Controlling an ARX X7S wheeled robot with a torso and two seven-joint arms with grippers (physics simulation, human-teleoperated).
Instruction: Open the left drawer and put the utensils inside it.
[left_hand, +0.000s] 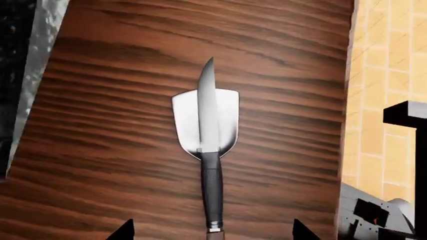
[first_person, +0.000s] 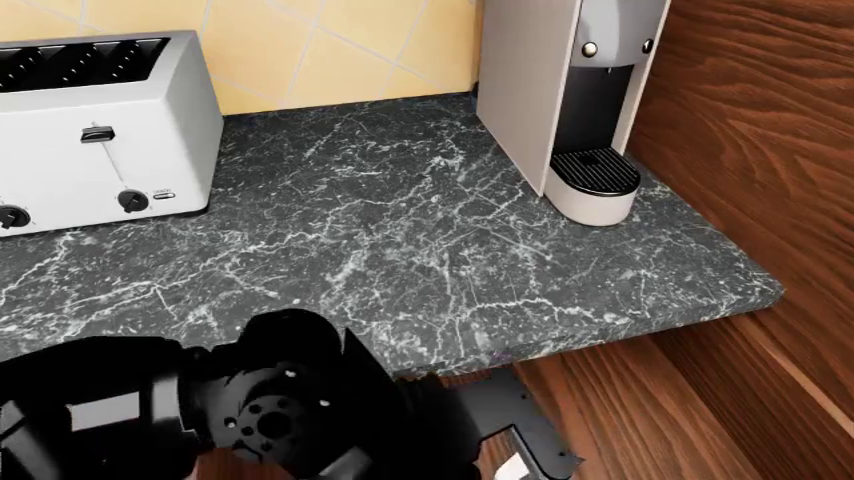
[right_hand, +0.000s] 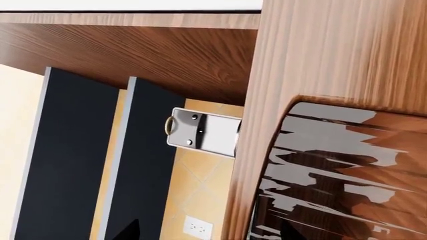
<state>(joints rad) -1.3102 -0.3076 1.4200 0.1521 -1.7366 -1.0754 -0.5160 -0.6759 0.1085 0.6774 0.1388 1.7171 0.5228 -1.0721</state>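
A knife (left_hand: 209, 150) is being seen in the left wrist view, lying on a brown wood-grain surface (left_hand: 120, 125) across a broad silver blade (left_hand: 227, 122) beneath it. The left tool's (left_hand: 210, 231) two dark fingertips (left_hand: 123, 231) are being held wide apart on either side of the knife handle, gripping nothing. Whether the right tool is wide or narrow cannot be told. On the bench (first_person: 400, 250) a white toaster (first_person: 94, 130) and a coffee machine (first_person: 574, 90) are standing. No writing can be read.
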